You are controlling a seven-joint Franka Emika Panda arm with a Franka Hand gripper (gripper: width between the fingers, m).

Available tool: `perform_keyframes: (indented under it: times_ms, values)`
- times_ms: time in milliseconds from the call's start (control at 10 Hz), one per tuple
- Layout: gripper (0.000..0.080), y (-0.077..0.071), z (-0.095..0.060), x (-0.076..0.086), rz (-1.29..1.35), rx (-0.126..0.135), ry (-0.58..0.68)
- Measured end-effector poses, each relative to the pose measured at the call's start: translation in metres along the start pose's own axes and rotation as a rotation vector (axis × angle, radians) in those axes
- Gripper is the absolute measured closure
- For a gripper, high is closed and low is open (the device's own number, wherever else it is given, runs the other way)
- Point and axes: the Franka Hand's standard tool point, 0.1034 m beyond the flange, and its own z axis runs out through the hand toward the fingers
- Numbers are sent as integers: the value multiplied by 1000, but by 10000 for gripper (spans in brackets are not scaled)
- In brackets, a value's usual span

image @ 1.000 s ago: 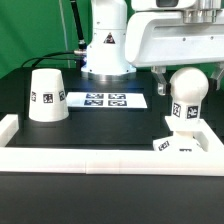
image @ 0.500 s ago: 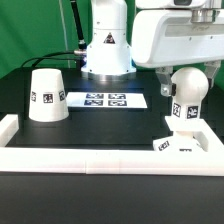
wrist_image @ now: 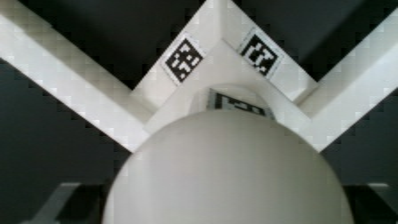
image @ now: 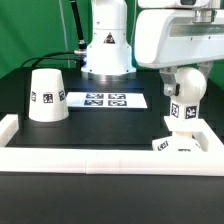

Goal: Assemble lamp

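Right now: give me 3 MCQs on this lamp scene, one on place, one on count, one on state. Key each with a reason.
1. Where does the shade stand?
A. On the bulb
B. On the table at the exterior view's left, apart from the other parts
C. On the base

2. How many lamp parts show in the exterior view?
A. One
B. Two
C. Three

3. How does the bulb stand?
A. Upright on the base, under the gripper
B. Lying flat on the marker board
C. Tipped over inside the shade

Key:
1 B: the shade sits alone on the dark table beside the marker board.
2 C: shade, bulb and base are all in view.
3 A: the ball top points up, its stem meets the base, and the gripper hangs right above it.
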Motion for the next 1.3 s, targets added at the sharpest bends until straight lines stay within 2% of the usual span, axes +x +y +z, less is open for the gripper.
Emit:
perform_keyframes:
  times_ms: [200,500,800,1300]
  values:
    - [222,0,0,0,87,0,1]
    - [222,0,-2,3,412,-10,20]
    - [220,4,-2,1,703,-9,22]
    - [220,11,-2,-3,940,-16,23]
